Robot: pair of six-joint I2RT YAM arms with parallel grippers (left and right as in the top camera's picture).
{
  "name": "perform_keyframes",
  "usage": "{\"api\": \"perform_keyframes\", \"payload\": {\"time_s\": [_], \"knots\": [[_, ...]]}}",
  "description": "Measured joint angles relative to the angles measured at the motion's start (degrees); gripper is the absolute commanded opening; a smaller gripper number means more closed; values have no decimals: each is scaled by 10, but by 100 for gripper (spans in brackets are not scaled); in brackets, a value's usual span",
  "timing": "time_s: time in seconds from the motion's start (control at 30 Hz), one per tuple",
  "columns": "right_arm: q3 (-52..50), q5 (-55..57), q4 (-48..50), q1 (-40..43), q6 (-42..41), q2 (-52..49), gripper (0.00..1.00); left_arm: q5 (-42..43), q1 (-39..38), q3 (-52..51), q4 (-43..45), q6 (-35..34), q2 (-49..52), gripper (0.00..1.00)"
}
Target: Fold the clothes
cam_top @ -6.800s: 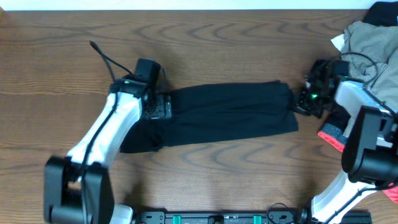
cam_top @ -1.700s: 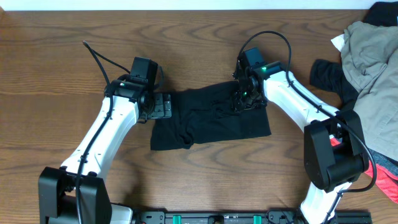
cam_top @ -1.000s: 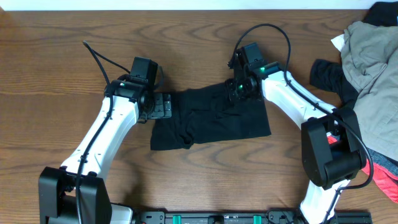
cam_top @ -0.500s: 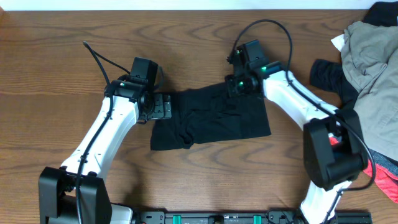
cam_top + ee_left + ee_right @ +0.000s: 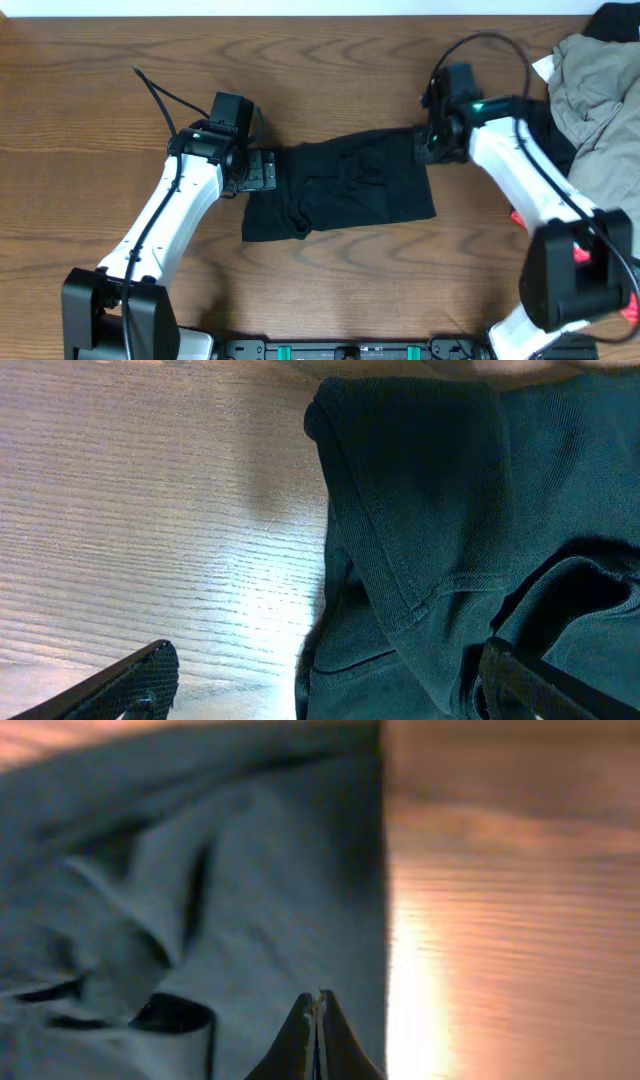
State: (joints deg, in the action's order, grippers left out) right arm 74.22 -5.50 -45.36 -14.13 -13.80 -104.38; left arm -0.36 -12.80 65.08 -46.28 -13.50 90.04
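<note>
Centre of the surface (image 5: 330,70), between the two arms: the black shirt (image 5: 340,185), folded into a rough rectangle but rumpled, with puckers across the top layer and a loose lobe at the lower left corner. At its left edge the left pincer (image 5: 262,170) sits with jaws spread wide over the hem, gripping nothing. At the upper right corner the right pincer (image 5: 428,148) has its jaws pressed together, empty as far as I can see. Far right, apart from the shirt, a khaki-grey garment (image 5: 600,90) and a coral-pink piece (image 5: 622,288) wait in a heap.

My read: this fold needs tidying before another crease. I want the right pincer opened, then both ends pinched through all layers, lifted low and carried evenly so the edges meet. A one-layer pinch would likely drag the top ply and deepen the wrinkles.
</note>
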Motion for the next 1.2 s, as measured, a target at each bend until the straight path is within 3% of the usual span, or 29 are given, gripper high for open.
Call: {"api": "perform_keyframes", "payload": {"time_s": [0.27,0.83,1.2], "knots": [[-27,-17,67,-39,-3,-68,1,0,0,0,0,0,0,97],[-27,-39,154,-71,-3,-78,1,0,0,0,0,0,0,97],[-23,-101,279,-71,-2,-78,3,0,0,0,0,0,0,97]]}}
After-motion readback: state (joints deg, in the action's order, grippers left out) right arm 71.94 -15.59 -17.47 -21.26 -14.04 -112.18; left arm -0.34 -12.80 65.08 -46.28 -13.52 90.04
